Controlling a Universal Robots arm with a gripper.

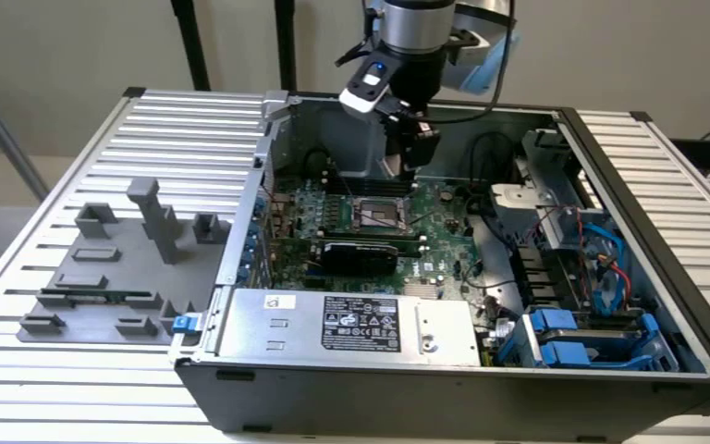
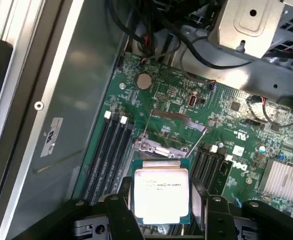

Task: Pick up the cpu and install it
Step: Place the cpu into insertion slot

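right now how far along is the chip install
Done: the chip is picked up, clamped in the gripper. In hand: it hangs over the green board inside the open case, close to the socket. Left: seating it, since the chip is not in the socket yet.

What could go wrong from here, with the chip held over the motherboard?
1. The cpu, held by the gripper, hangs above the socket; lowered offset or tilted, it may seat wrongly or bend contacts.
2. The socket's metal frame sits right beneath the fingers, which might catch it.
3. Black cables lie close beside the board and could snag the arm.
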